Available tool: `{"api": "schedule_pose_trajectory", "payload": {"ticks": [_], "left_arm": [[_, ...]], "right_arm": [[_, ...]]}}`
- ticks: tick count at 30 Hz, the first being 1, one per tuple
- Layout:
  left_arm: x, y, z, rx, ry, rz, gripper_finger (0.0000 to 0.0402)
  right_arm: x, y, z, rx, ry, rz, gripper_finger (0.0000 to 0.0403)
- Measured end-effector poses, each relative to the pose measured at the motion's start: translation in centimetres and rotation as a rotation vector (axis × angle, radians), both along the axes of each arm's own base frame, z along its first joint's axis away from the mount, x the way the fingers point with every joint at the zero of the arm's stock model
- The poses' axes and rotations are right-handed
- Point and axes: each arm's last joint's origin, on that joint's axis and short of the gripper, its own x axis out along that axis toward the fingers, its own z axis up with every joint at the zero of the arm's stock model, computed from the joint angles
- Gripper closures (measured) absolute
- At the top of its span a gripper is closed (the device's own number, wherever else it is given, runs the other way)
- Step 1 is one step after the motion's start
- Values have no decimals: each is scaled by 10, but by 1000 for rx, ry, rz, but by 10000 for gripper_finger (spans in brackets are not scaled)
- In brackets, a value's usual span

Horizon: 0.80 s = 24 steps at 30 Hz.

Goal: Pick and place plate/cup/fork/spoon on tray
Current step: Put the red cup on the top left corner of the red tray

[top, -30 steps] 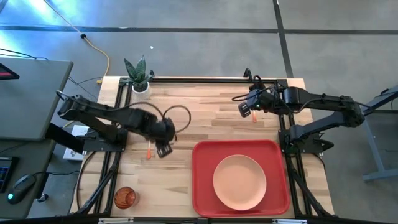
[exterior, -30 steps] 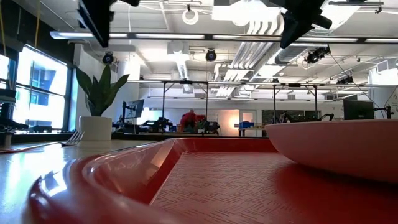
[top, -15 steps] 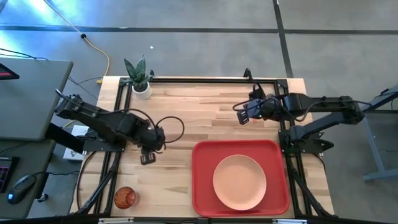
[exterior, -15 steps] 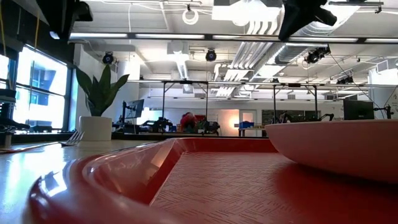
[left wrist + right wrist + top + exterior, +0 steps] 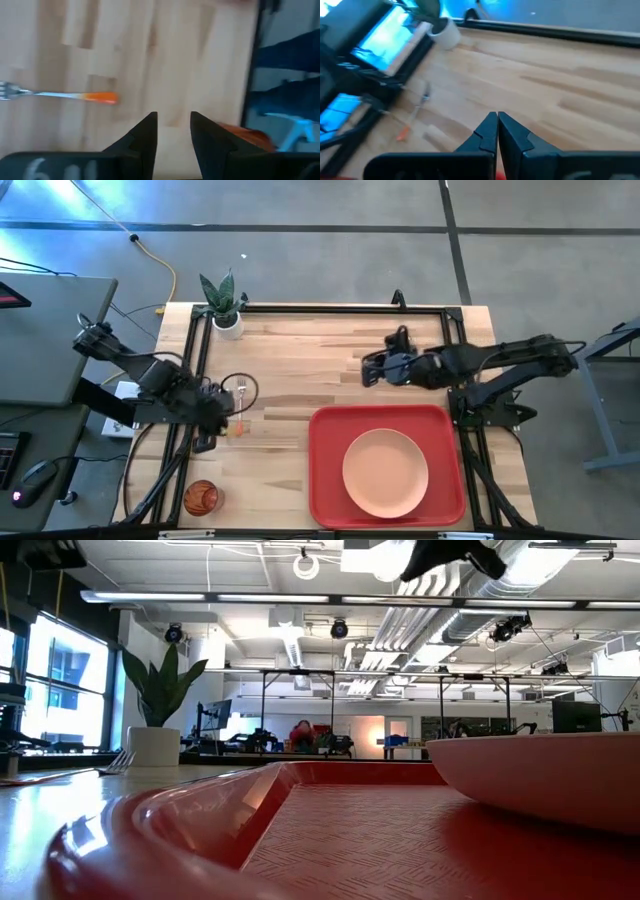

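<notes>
Your left claw hangs well above the wood at the bench's left edge, fingers a narrow gap apart and holding nothing. The fork lies flat on the wood just beside it, tines toward the far edge, orange handle toward the near edge. In the left wrist view the fork lies apart from the fingers, not touched.

Your right claw hangs over the bench's far middle, beyond the tray's far rim, fingers pressed together with nothing between them.

The tray fills the near right part of the bench, with the plate lying flat in its middle. The cup stands upright at the near left corner, well apart from the tray. A potted plant stands at the far left corner. You cannot make out the spoon.
</notes>
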Motion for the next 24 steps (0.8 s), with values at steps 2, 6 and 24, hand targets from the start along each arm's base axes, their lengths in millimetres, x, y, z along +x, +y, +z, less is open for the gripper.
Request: {"api": "schedule_pose_trajectory", "payload": {"ticks": [2, 6, 24], "left_arm": [[-3, -11, -1, -40, -26, -33, 278], [-12, -31, -15, -75, -34, -133, 240], [-50, -86, -73, -80, -1, -204, 199]], "right_arm": [[14, 7, -6, 14, -39, 12, 398], [41, 24, -21, 47, -105, 32, 398], [76, 58, -51, 181, -238, 0, 356]]}}
